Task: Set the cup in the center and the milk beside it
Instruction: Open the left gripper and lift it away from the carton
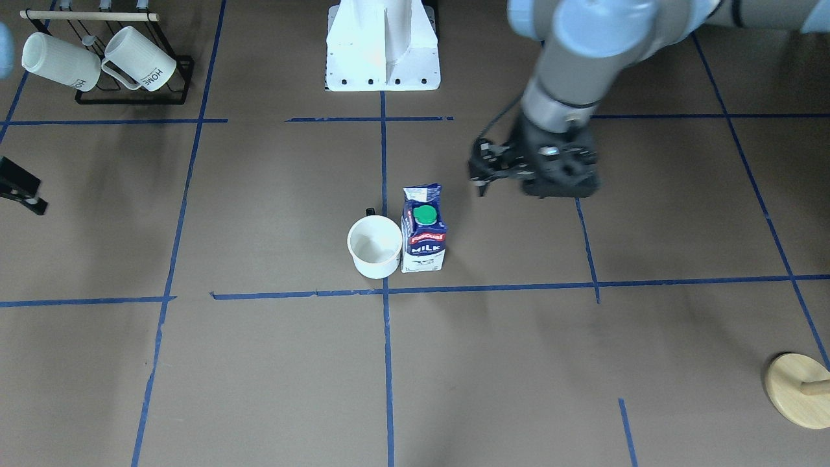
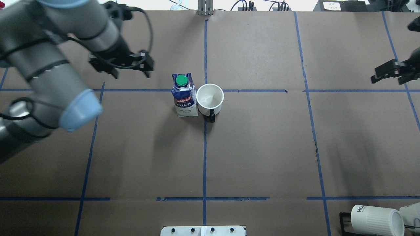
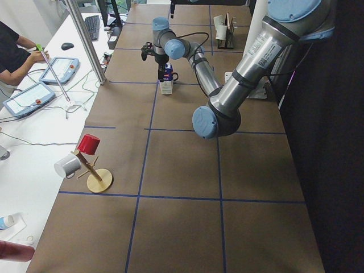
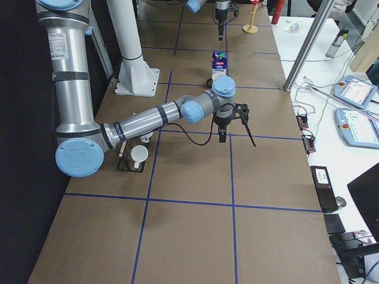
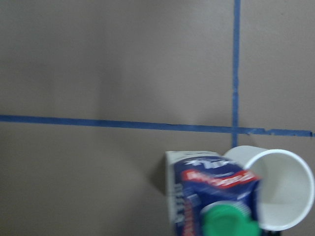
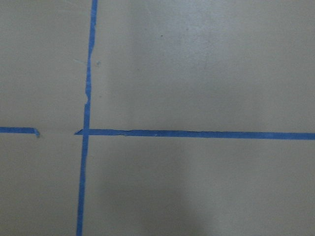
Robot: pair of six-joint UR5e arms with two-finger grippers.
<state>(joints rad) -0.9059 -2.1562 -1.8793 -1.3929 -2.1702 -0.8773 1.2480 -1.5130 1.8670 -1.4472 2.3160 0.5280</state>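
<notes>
The white cup (image 1: 375, 246) stands upright by the blue tape crossing at the center (image 1: 385, 290), with its dark handle toward the robot's side. It also shows in the overhead view (image 2: 210, 95). The blue and white milk carton (image 1: 423, 230) with its green cap stands upright and close against the cup; it also shows in the overhead view (image 2: 183, 95). Both appear low in the left wrist view, the carton (image 5: 211, 196) and the cup (image 5: 280, 187). My left gripper (image 2: 131, 74) is open and empty, raised and apart from the carton. My right gripper (image 4: 237, 139) is open and empty, far from both.
A black rack with ribbed white "HOME" mugs (image 1: 104, 61) stands in the corner near the robot on its right side. A wooden mug stand's round base (image 1: 797, 389) sits at the far corner on its left side. The robot's white base (image 1: 382, 45) is behind the center.
</notes>
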